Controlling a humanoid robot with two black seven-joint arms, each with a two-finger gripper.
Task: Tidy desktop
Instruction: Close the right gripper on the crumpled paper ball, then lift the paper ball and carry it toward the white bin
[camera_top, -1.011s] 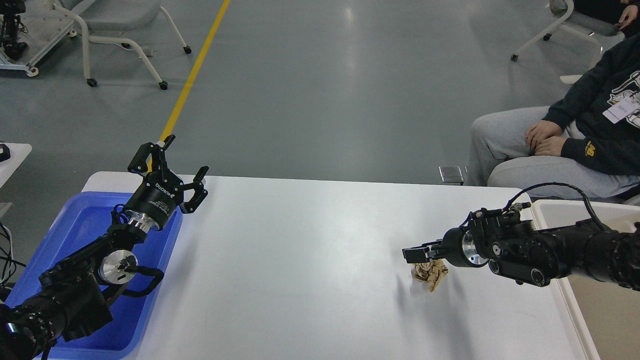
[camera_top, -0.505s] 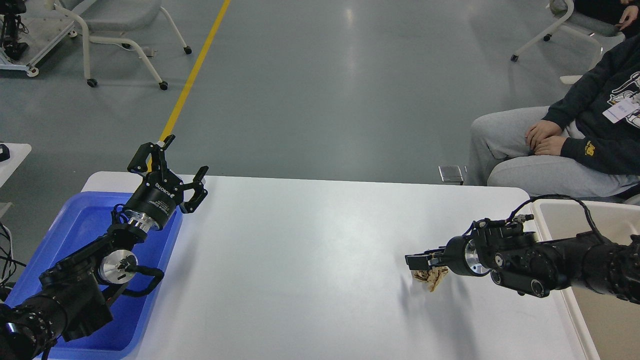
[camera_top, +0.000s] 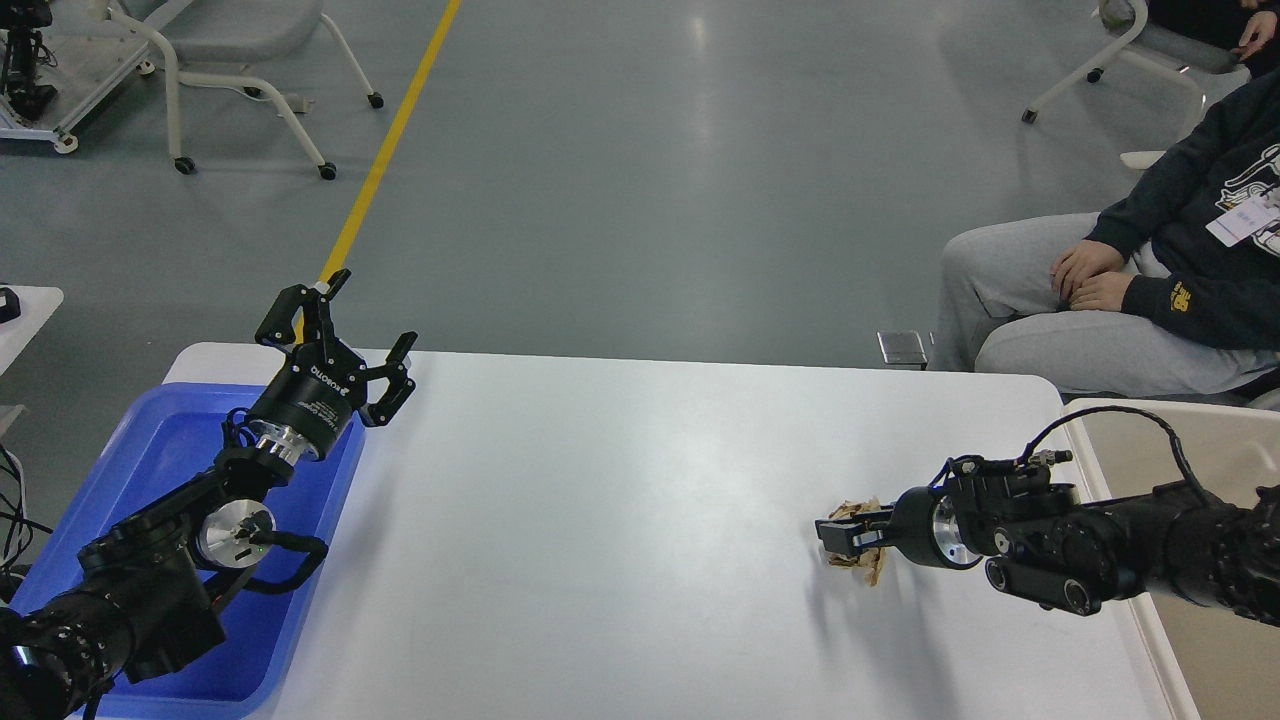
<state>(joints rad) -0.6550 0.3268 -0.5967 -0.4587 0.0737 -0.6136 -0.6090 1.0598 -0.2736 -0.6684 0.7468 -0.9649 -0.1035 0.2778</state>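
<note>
Glossy white rectangular desktop (camera_top: 620, 520) with rounded corners fills the middle of the head view, almost bare; one crumpled tan scrap of paper (camera_top: 866, 570) sits near its right end, just short of the table's right edge

Right gripper (camera_top: 845, 535): low over the desktop, reaching in sideways from the right. Jaws drawn nearly together around the scrap, paper showing above and below the fingers. Judged a grip on it, though I cannot tell whether the wad is off the surface or resting on it. Low side approach makes sense: a light, springy wad squashes between pads rather than skidding away

Beige-white plastic bin (camera_top: 1090, 420) stands just beside the desktop's right edge, right behind this arm. Likely destination for the waste, so the carry is short

Left gripper (camera_top: 358, 345): raised above the far left corner, fingers spread wide, nothing between them. Its arm lies over the blue plastic tray (camera_top: 150, 450), well apart from the scrap — parked out of the way, I judge

Seated person in dark hoodie and grey trousers (camera_top: 1120, 290) beyond the far right corner, clear of both arms

Risk: loose wad could shed or slip if the pinch is shallow
</note>
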